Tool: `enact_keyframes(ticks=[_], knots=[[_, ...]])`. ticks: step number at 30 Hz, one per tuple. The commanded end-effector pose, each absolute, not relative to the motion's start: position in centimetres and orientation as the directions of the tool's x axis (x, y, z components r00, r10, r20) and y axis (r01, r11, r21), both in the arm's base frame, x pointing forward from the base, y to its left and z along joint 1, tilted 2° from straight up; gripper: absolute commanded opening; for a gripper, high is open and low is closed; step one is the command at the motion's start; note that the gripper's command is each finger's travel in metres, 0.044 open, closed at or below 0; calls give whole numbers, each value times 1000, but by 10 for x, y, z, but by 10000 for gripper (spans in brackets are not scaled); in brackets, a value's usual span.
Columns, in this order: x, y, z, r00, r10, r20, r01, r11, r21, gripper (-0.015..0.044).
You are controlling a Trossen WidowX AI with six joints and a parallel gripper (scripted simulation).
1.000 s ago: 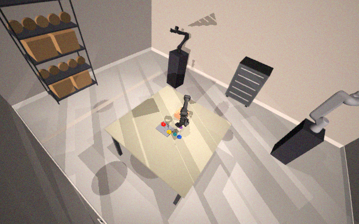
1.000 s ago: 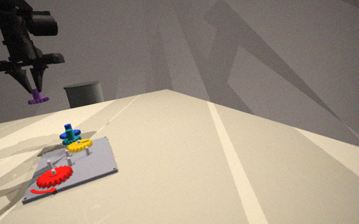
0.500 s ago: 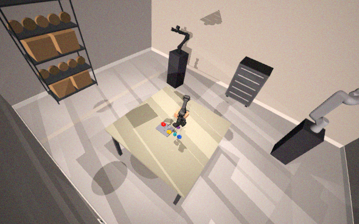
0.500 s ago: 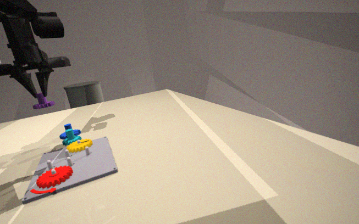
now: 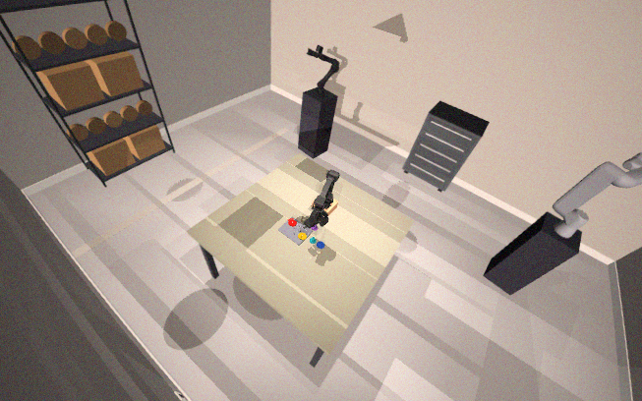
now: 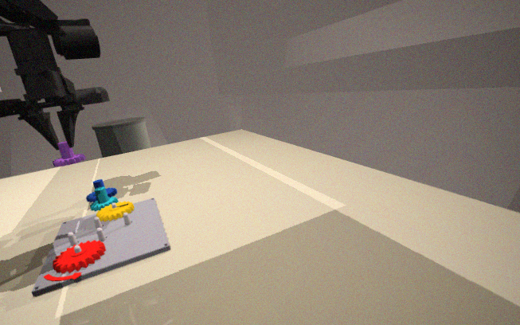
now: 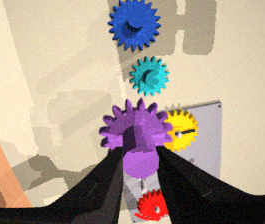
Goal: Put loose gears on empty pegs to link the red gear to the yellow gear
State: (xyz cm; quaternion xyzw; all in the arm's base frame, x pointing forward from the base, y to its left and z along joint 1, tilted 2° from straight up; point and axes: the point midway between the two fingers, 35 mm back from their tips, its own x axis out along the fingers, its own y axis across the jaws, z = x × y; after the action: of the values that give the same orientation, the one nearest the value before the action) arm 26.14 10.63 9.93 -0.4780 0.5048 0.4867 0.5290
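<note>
My gripper is shut on the handle of a purple gear and holds it in the air, above the level of the board. The grey board carries the red gear at one end and the yellow gear at the other. Several empty pegs stand between and beside them, among them one peg near the yellow gear. A teal gear and a blue gear stand on the table beyond the yellow gear.
The red arrow lies beside the red gear. An orange-brown block is on the table near the arm's base. The table extends on around the board. A grey bin stands beyond the table edge.
</note>
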Motion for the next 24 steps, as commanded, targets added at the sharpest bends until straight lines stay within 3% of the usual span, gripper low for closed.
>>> enact_keyframes(ticks=[1,24], knots=[[263,98,93,9,31,-999,-998,66,-7,0],[276,51,74,10,27,-1000,-998,66,-8,0]])
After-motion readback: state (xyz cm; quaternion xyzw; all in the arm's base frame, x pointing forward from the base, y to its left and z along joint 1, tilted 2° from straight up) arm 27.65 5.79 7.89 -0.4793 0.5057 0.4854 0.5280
